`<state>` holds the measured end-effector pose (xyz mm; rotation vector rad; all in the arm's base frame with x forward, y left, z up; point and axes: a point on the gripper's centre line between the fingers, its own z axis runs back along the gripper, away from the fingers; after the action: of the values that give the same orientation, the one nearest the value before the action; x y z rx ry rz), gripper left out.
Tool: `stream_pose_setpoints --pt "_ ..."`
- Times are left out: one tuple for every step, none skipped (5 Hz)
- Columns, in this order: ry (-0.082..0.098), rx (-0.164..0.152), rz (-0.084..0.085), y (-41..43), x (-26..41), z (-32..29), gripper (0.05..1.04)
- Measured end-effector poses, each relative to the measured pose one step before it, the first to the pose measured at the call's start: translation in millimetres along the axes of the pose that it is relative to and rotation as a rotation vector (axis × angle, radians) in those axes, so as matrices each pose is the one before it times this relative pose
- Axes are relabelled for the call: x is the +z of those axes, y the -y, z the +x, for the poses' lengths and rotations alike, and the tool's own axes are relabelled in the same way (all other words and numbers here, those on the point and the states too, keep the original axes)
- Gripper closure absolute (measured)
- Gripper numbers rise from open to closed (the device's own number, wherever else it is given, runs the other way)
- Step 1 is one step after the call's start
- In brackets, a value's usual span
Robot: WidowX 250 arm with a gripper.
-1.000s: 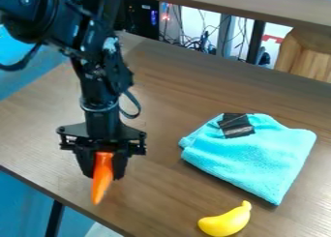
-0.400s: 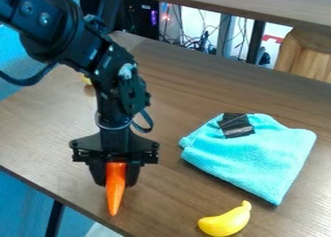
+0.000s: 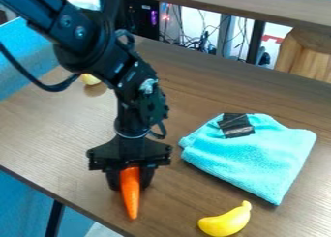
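Gripper (image 3: 131,178): pinching carrot (image 3: 130,197), tip down;
Cloth (image 3: 249,154): folded, on table (image 3: 188,91), black patch (image 3: 236,125) on it;
Banana (image 3: 225,223): near cloth

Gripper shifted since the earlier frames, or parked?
Yes, shifted. The gripper, with the orange carrot in it, has moved rightward and a bit down in the picture, narrowing the gap to the blue cloth, which hasn't moved.

Black segmented arm with round silvery screws, a looping black cable and pale forearm patch.
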<state>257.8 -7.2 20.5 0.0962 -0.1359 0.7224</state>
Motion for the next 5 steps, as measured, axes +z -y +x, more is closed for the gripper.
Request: stream_pose_setpoints --pt "0.0234 0.1025 -0.0073 9.69 -0.84 3.60 0.510" --pt "0.0096 0.0599 -0.0098 2.21 -0.85 1.41 0.510" --pt "0.0250 0.1240 0.0009 0.58 0.24 -1.37 0.510" --pt "0.0181 0.0922 0.0047 -1.88 -0.01 -1.42 0.513" --pt "0.0076 0.0534 0.0108 -1.74 0.01 1.17 0.517"
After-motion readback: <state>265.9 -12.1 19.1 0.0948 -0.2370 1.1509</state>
